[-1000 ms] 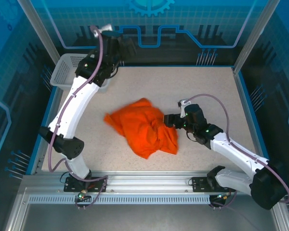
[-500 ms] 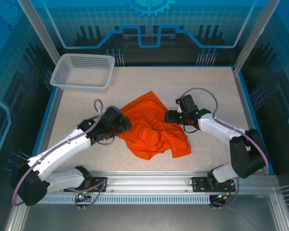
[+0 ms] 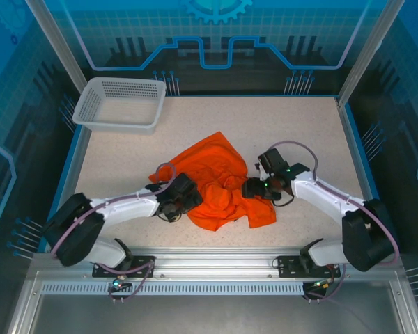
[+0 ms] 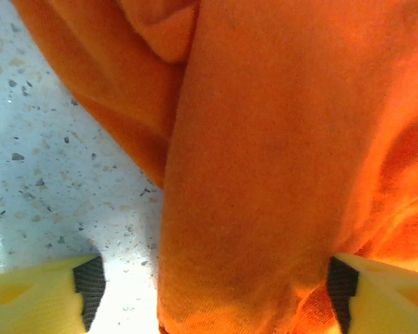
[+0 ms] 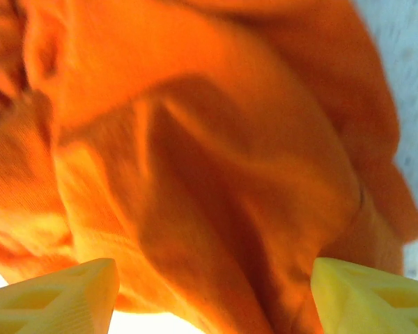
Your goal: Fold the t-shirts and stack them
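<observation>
- From above, the left gripper point(image 3: 189, 197) presses into the near left edge of the t-shirt point(image 3: 219, 186), and its own body hides its fingertips
- In that same top view, the right gripper point(image 3: 253, 188) hides its fingertips the same way at the t-shirt's right side
- The t-shirt lies crumpled, so sleeves, collar and hem cannot be told apart
- Left wrist view: the bottom edge cuts off the yellow left fingers point(image 4: 35, 298), and the cloth runs off the top, right and bottom
- Right wrist view: the cloth is blurred, its folds smeared, and the bottom edge cuts off the right fingers point(image 5: 56, 296)
</observation>
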Available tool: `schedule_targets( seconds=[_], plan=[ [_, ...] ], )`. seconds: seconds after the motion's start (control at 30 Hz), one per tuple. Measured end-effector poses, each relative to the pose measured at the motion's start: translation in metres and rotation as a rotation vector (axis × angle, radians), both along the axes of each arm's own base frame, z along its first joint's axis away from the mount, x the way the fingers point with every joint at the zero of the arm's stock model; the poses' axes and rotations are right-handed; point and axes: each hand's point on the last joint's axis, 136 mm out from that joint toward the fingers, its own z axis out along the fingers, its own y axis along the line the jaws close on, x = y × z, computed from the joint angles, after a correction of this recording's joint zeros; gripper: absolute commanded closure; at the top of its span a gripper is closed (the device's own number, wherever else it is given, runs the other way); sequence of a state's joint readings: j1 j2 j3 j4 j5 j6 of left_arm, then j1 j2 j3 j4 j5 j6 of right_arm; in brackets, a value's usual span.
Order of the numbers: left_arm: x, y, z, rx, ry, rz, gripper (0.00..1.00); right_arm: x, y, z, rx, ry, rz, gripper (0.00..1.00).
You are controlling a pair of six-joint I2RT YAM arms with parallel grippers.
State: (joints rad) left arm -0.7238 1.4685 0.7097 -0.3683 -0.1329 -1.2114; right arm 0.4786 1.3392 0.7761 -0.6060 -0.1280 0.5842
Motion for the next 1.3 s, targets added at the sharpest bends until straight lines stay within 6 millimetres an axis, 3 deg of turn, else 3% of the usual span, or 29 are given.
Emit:
schedule_targets(
  seconds=[0.07,0.17,0.27,0.33,0.4,0.47,0.53,0.57,0.63,0.7,0.8,0.87,0.93,0.97,1.03,1.13,1.17,1.3],
  plan=[
    [-0.001,0.003,-0.006,0.037,0.040,0.007,0.63,-0.009,0.000,-0.006,0.001,0.031,0.009,0.38],
    [-0.006,0.016,-0.013,0.071,0.112,0.042,0.91,-0.017,0.000,-0.011,0.013,0.062,0.008,0.64],
    [0.007,0.009,-0.011,0.026,0.163,0.049,1.00,-0.019,0.004,-0.010,0.047,0.079,0.004,0.89],
    [0.031,-0.009,-0.006,-0.026,0.163,0.025,1.00,-0.017,0.008,-0.007,0.094,0.091,-0.009,0.97],
    [0.078,-0.042,0.003,-0.099,0.094,-0.038,1.00,-0.010,0.006,-0.001,0.146,0.097,-0.050,1.00],
    [0.128,-0.074,0.025,-0.166,-0.002,-0.103,1.00,-0.001,0.001,0.006,0.187,0.090,-0.096,1.00],
    [0.179,-0.106,0.067,-0.237,-0.128,-0.173,1.00,0.015,-0.009,0.022,0.227,0.058,-0.151,1.00],
    [0.205,-0.123,0.097,-0.279,-0.212,-0.210,1.00,0.024,-0.014,0.034,0.250,0.026,-0.180,1.00],
    [0.248,-0.150,0.164,-0.355,-0.365,-0.279,1.00,0.043,-0.025,0.069,0.290,-0.065,-0.231,1.00],
    [0.281,-0.171,0.248,-0.429,-0.559,-0.349,1.00,0.057,-0.031,0.117,0.327,-0.194,-0.249,1.00],
    [0.284,-0.177,0.354,-0.492,-0.801,-0.432,1.00,0.058,-0.031,0.193,0.378,-0.386,-0.237,1.00],
    [0.270,-0.169,0.401,-0.503,-0.900,-0.469,1.00,0.051,-0.031,0.232,0.401,-0.483,-0.229,1.00],
    [0.252,-0.158,0.424,-0.490,-0.941,-0.505,1.00,0.037,-0.027,0.258,0.419,-0.544,-0.206,1.00],
    [0.243,-0.151,0.426,-0.475,-0.943,-0.521,1.00,0.029,-0.021,0.264,0.428,-0.554,-0.184,1.00],
    [0.228,-0.130,0.412,-0.444,-0.902,-0.525,1.00,0.010,0.000,0.264,0.445,-0.531,-0.122,1.00],
    [0.217,-0.081,0.359,-0.398,-0.789,-0.469,0.98,-0.021,0.046,0.234,0.453,-0.427,-0.001,1.00],
    [0.215,-0.057,0.333,-0.376,-0.734,-0.427,0.92,-0.032,0.063,0.216,0.438,-0.375,0.040,1.00],
    [0.200,0.054,0.228,-0.266,-0.528,-0.161,0.33,-0.070,0.140,0.144,0.292,-0.182,0.210,0.98]
  ],
)
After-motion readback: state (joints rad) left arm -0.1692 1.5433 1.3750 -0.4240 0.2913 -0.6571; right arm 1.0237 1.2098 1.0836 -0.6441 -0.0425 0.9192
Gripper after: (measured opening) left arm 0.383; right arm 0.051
